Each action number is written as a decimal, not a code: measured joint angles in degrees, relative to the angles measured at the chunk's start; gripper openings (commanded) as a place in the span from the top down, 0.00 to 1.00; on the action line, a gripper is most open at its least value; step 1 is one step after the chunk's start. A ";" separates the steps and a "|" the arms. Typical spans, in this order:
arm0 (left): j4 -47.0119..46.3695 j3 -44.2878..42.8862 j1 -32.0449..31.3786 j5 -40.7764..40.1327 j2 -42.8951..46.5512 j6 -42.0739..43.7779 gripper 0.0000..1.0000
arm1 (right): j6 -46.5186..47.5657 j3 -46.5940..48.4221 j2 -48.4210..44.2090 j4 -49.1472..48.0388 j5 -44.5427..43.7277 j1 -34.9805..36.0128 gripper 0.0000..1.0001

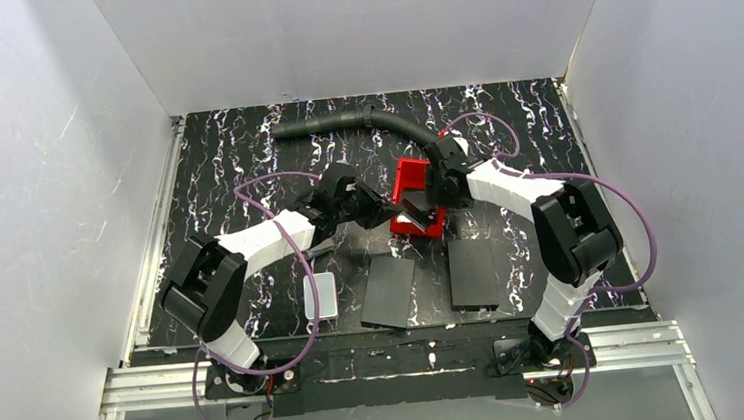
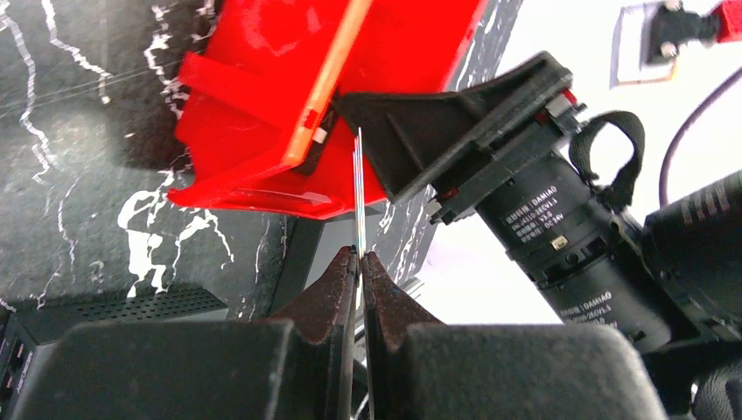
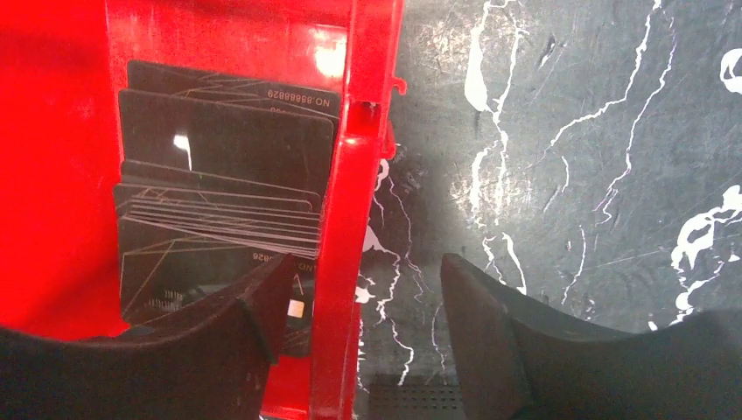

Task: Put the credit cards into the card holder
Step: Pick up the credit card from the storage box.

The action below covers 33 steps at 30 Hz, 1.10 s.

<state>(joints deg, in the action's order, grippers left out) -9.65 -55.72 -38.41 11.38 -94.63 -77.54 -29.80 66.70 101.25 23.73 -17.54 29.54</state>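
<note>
Several dark credit cards (image 3: 223,219) lay fanned inside the red tray (image 3: 52,175) on the counter (image 3: 569,157). The right pincer (image 3: 363,276) stood released, astride the tray's wall. The left pincer (image 2: 359,262) was clenched on a few thin cards (image 2: 360,192) held edge-on.

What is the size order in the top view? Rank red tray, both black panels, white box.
1. Left black panel, right black panel and red tray: alike; the tray is partly covered, so unranked.
2. White box: clearly smallest.
</note>
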 measured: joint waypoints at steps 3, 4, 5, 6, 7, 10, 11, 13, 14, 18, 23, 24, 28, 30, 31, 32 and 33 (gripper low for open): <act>-0.63 -1.07 0.35 1.86 0.00 3.72 1.00 | 2.93 0.87 -0.28 1.77 1.05 -0.39 0.17; -0.66 -1.40 0.50 2.56 0.00 5.01 1.00 | 3.69 1.16 -0.31 2.58 1.33 -0.55 0.15; -0.79 -1.57 0.70 3.15 0.02 6.23 1.00 | 4.50 1.51 -0.31 3.43 1.62 -0.63 0.13; -0.83 -1.70 0.92 3.61 0.07 7.32 1.00 | 5.01 1.81 -0.35 4.00 1.84 -0.66 0.08; -0.85 -1.81 1.27 4.35 0.13 8.55 1.00 | 5.60 2.12 -0.44 4.55 2.08 -0.68 0.04; -0.76 -2.23 2.19 5.90 0.48 11.26 1.00 | 6.93 2.95 -1.38 6.16 2.47 -0.76 0.02; -0.76 -2.45 2.54 6.43 0.68 12.13 1.00 | 7.32 3.15 -1.90 6.43 2.67 -0.85 0.02; -0.83 -2.80 3.28 7.58 1.03 13.60 1.00 | 7.78 3.45 -3.17 6.67 3.15 -1.31 0.02; -0.83 -3.08 3.72 8.35 1.18 14.34 1.00 | 7.89 3.63 -3.76 6.80 3.65 -1.73 0.02; -0.94 -4.33 5.57 11.63 1.18 16.28 1.00 | 8.44 3.80 -5.57 6.73 6.51 -4.48 0.02; -0.48 -4.39 6.82 11.76 1.18 14.99 1.00 | 9.84 3.15 -8.22 4.57 14.25 -6.69 0.03; -0.33 -4.46 6.78 11.65 1.14 14.08 1.00 | 10.29 1.92 -9.73 2.40 16.46 -6.60 0.03; 3.76 -6.62 6.10 9.75 0.15 10.38 1.00 | 12.44 -5.84 -18.69 -6.25 24.04 -5.70 0.10; 8.72 -10.69 5.57 8.31 -1.77 9.22 1.00 | 14.43 -9.18 -22.75 -10.36 26.86 -5.11 0.17; 11.06 -13.07 5.27 7.78 -2.91 8.70 1.00 | 15.47 -10.34 -24.13 -12.26 28.04 -4.92 0.21; 12.72 -15.15 4.98 7.23 -3.93 8.26 1.00 | 16.74 -11.37 -25.20 -14.12 29.07 -4.68 0.25; 13.66 -16.50 4.81 6.88 -4.61 7.96 1.00 | 17.55 -12.15 -25.86 -15.45 29.86 -4.55 0.28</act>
<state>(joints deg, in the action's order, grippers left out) 4.01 -72.23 -33.61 18.26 -99.24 -69.58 -12.25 54.54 75.40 8.27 12.32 24.99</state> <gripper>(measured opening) 0.030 0.824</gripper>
